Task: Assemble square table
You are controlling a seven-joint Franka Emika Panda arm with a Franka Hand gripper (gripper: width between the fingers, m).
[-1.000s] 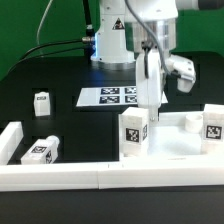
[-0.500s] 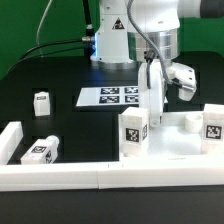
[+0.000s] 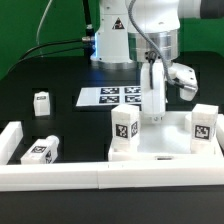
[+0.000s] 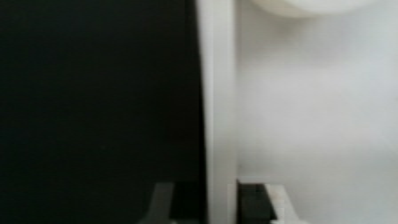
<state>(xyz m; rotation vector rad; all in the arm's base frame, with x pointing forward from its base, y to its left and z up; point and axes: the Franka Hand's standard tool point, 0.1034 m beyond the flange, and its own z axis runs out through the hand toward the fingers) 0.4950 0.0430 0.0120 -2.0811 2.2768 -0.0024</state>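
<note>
The square table's white slab [image 3: 172, 141] lies against the low white wall, with two tagged legs [image 3: 124, 131] [image 3: 203, 125] standing upright on its corners. My gripper [image 3: 155, 116] reaches straight down at the slab's far edge and is shut on its raised rim. In the wrist view the rim [image 4: 214, 100] runs between my fingertips [image 4: 173, 205], the gripper [image 4: 215, 206] clamped on it, the slab's face [image 4: 311, 120] to one side and a round corner socket [image 4: 313, 5] at the edge. Two loose legs remain apart: one lying with its end toward the exterior camera, one lying by the wall [image 3: 40, 152].
The marker board [image 3: 108, 96] lies flat on the black table behind the slab. The long low white wall [image 3: 90, 177] runs along the front, with a short return [image 3: 10, 140] at the exterior view's left. The arm's base [image 3: 112, 40] stands at the back.
The jaws have closed onto the slab's rim. The slab with its two upright legs has shifted toward the exterior view's left.
</note>
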